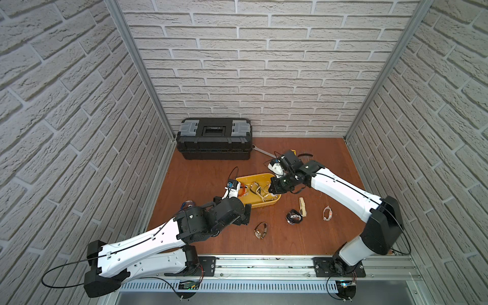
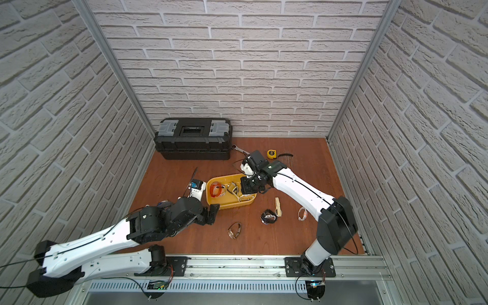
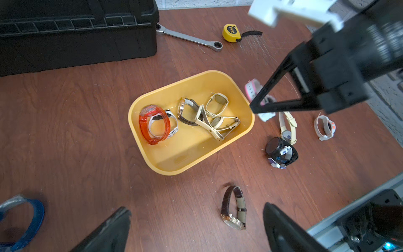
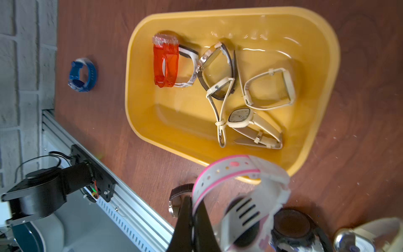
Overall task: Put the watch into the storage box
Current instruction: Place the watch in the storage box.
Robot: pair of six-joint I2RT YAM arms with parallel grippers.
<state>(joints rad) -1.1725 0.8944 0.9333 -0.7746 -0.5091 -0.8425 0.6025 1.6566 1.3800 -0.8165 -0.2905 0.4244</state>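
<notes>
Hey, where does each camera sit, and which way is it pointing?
Top views: above the front rail, looking down on the table; left arm and right arm show.
Left wrist: on the left arm, looking down at the box; open left gripper, also right gripper.
Right wrist: on the right arm, facing the box; right gripper pinches the pink watch.
Shared: every view shows the box.

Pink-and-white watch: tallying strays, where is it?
Right wrist view: the pink-and-white watch hangs from the shut right gripper at the yellow storage box rim.
</notes>
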